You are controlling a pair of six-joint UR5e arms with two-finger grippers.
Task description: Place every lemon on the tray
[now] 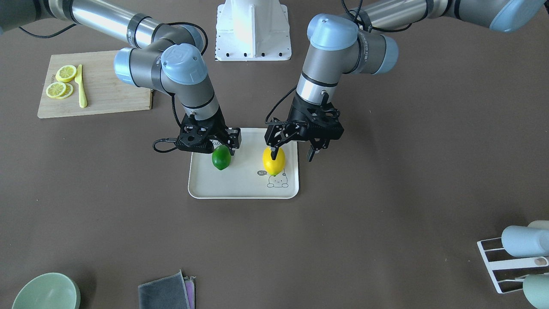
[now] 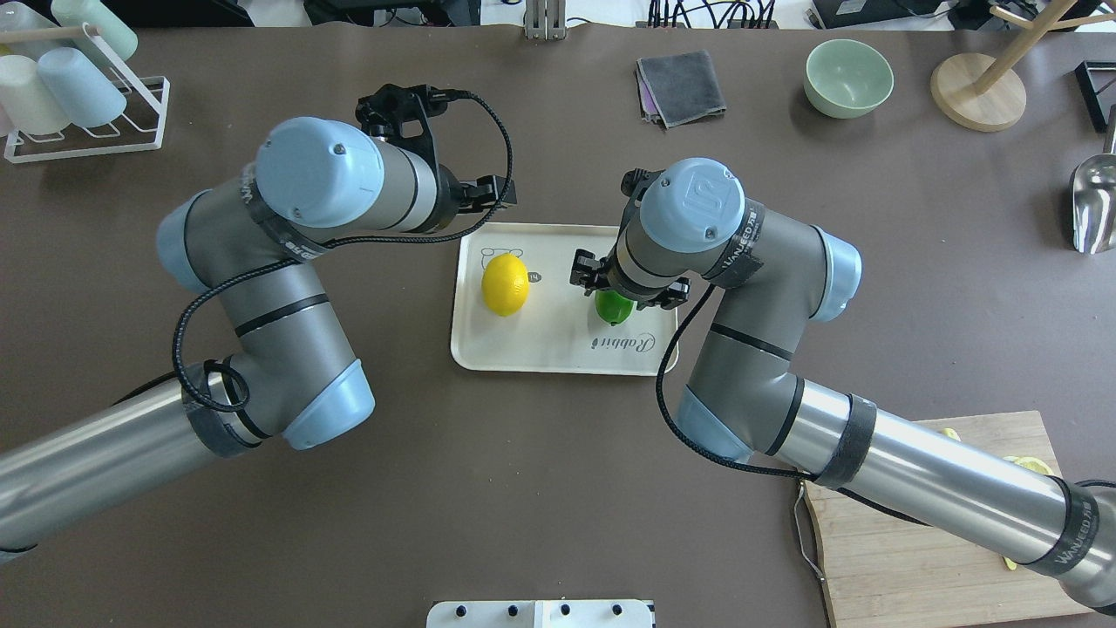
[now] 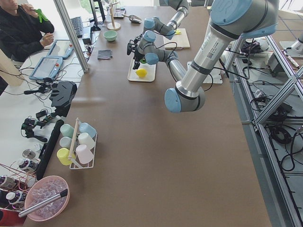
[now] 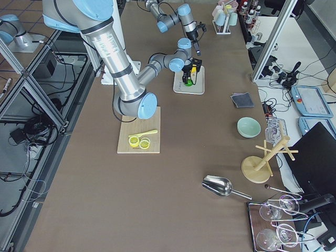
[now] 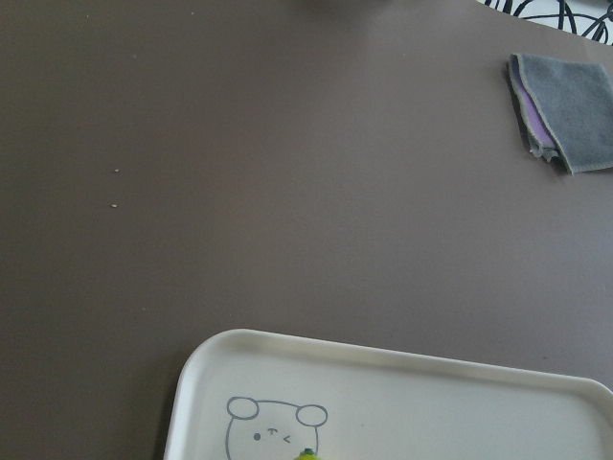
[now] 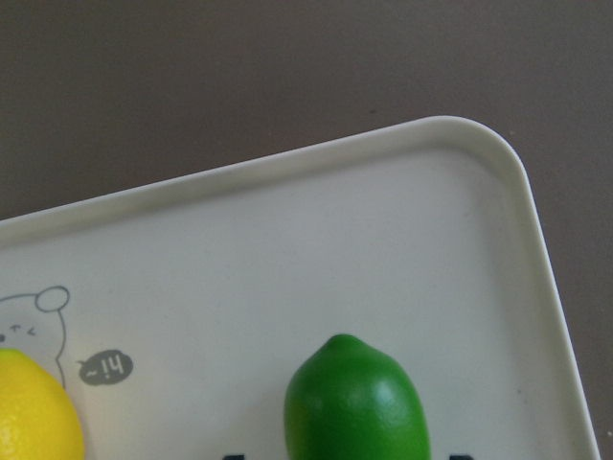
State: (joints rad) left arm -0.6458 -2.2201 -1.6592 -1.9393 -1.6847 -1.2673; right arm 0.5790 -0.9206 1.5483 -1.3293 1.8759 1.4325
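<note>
The tray (image 1: 240, 189) is laid flat on the brown worktop (image 1: 386, 193). It is beige and rectangular, with rounded corners and a raised pale rim. A bunny drawing (image 1: 278, 180) is printed near one corner and "Rabbit" script (image 2: 623, 342) near the corner diagonally opposite.

Both lemons are found on the tray, inside the rim and clear of it. The yellow lemon (image 1: 273, 161) is glossy with pointed tips and is laid on its side, partly covering the bunny drawing in the overhead view. The green lemon (image 1: 221, 157) is dark, glossy and of the same shape, and is laid just beside the script. The two are kept apart, with bare tray between them.
</note>
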